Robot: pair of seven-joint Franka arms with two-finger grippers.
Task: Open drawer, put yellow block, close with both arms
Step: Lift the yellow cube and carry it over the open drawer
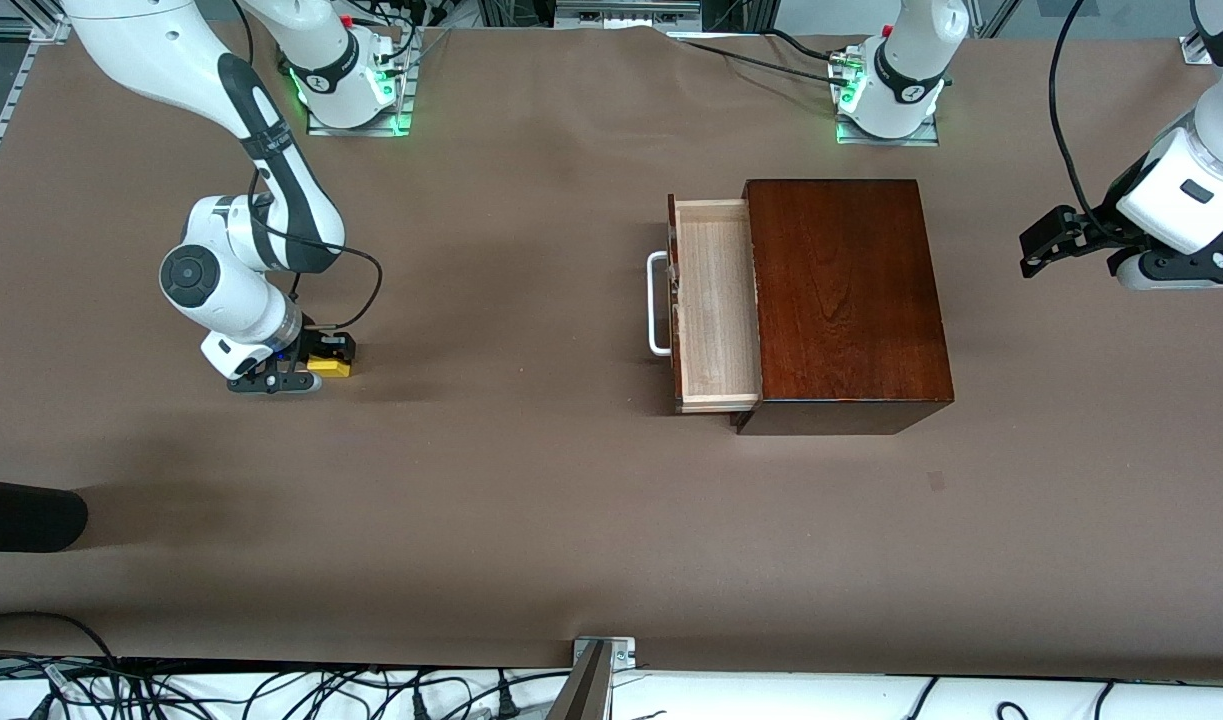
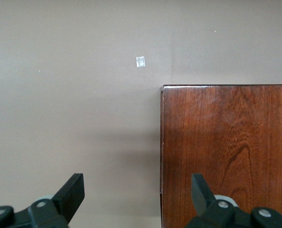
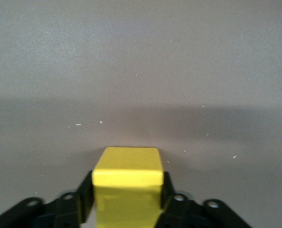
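Note:
The yellow block (image 1: 331,367) sits on the brown table toward the right arm's end. My right gripper (image 1: 323,360) is down at the table and shut on it. In the right wrist view the yellow block (image 3: 126,183) fills the gap, with a black finger (image 3: 85,194) pressed on each side. The drawer (image 1: 713,300) stands pulled out of the dark wooden box (image 1: 841,300), its pale tray bare and its white handle (image 1: 658,303) facing the right arm's end. My left gripper (image 1: 1046,245) waits open in the air by the box's closed end. The left gripper (image 2: 136,190) holds nothing, and the box (image 2: 226,152) lies below it.
A dark rounded object (image 1: 21,515) lies near the front edge at the right arm's end. A small square mark (image 1: 935,481) is on the table nearer the camera than the box. A metal bracket (image 1: 601,655) and cables line the front edge.

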